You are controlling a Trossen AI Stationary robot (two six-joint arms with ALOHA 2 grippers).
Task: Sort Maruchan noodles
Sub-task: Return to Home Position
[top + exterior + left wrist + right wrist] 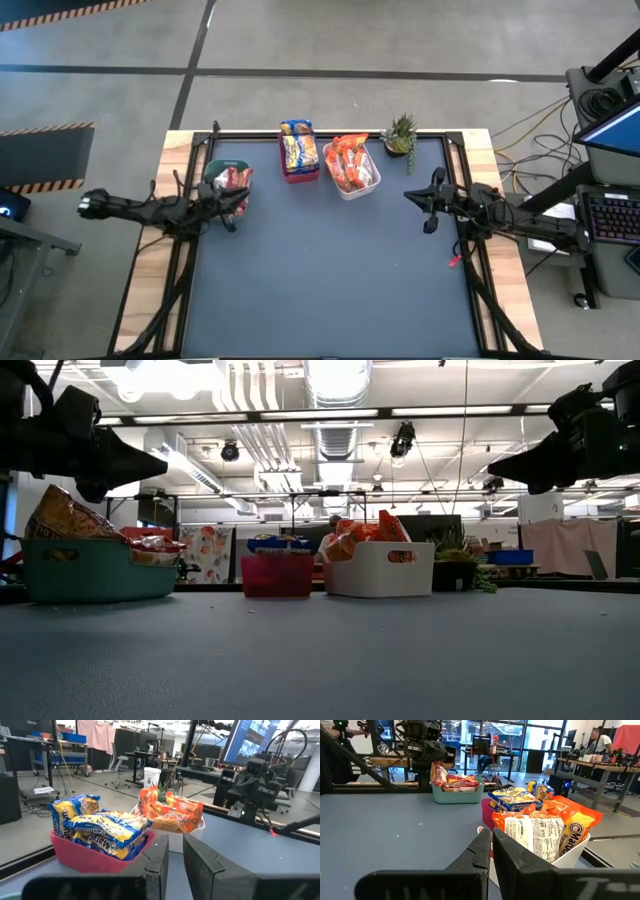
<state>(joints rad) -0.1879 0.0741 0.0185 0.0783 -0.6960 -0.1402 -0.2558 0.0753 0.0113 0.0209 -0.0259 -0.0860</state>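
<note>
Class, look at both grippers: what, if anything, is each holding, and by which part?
Nothing is held. The left gripper and the right gripper are both empty; the noodle packets lie in the bins, apart from them.

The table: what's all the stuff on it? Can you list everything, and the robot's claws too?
table: one, dark blue-grey top, under everything
green bin: one, teal green, back left
red packets: several, red-orange, in the green bin
red bin: one, red, back middle
yellow-and-blue packets: several, piled in the red bin
white bin: one, white, right beside the red bin
orange packets: several, heaped in the white bin
plant: one, green, small pot, back right
left gripper: one, dark, raised by the green bin, jaws slightly apart, empty
right gripper: one, dark, raised at the table's right, jaws together, empty
</note>
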